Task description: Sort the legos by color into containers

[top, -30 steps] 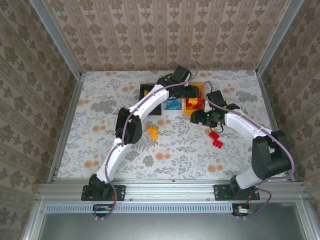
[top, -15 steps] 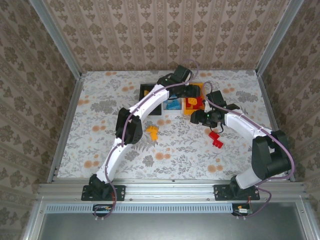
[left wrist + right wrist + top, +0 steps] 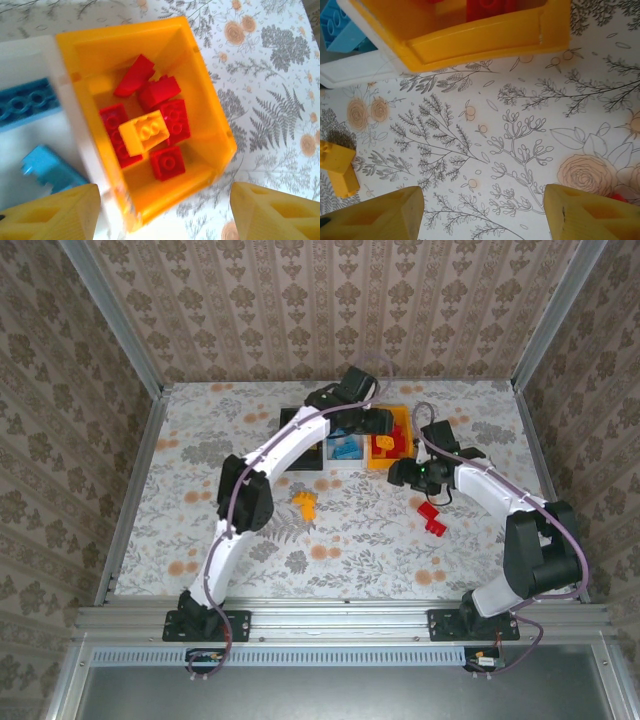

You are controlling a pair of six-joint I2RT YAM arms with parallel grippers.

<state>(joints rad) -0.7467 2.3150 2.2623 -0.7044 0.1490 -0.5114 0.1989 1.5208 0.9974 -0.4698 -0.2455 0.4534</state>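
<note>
Left end effector (image 3: pixel 162 215) spread wide, pinching nothing, poised above the orange-yellow bin (image 3: pixel 210 107). Inside: several red bricks (image 3: pixel 172 120) with one yellow brick (image 3: pixel 145 132) lying across them, near the middle. Blue bricks (image 3: pixel 25 102) in the white bin (image 3: pixel 75 150) at 9 o'clock. Right end effector (image 3: pixel 482 215) likewise spread and empty, low over bare table (image 3: pixel 520 125) at 6 o'clock of the orange-yellow bin. Out on the table: a loose yellow brick (image 3: pixel 303 503) toward 8 o'clock of that bin, loose red bricks (image 3: pixel 432 517) toward 5 o'clock. Seemingly one colour out of place among the reds, so likely worth lifting out. For a clean pick: descend straight, straddle the yellow brick across its short sides, close only once both fingers flank it. Risk: nudging the bin wall or dragging a red neighbour up too.
</note>
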